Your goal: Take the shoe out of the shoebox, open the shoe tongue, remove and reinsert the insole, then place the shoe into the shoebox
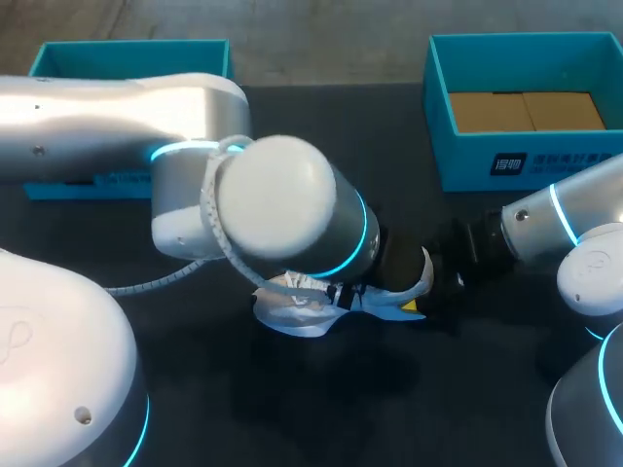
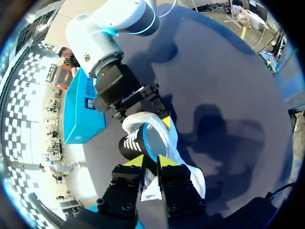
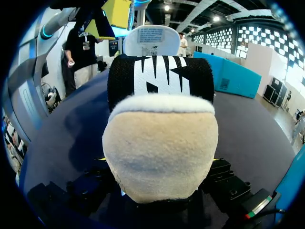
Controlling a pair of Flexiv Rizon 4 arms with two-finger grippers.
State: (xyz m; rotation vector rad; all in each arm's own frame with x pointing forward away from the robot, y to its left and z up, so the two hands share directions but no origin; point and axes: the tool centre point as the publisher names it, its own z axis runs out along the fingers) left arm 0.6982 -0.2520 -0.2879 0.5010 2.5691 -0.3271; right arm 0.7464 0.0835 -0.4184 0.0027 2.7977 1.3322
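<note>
Clamping the shoe, right end effector; left end effector just above.

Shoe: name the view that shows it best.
Left wrist view: the shoe shows from above, opening and striped heel visible. Head view shows only a white part under my left arm; right wrist view, only its heel and labelled tongue.

Dark table; teal shoebox; second teal box

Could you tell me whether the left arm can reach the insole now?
Probably yes: the left gripper hangs just above the shoe, whose insole lies exposed, while the right gripper holds only the heel.
</note>
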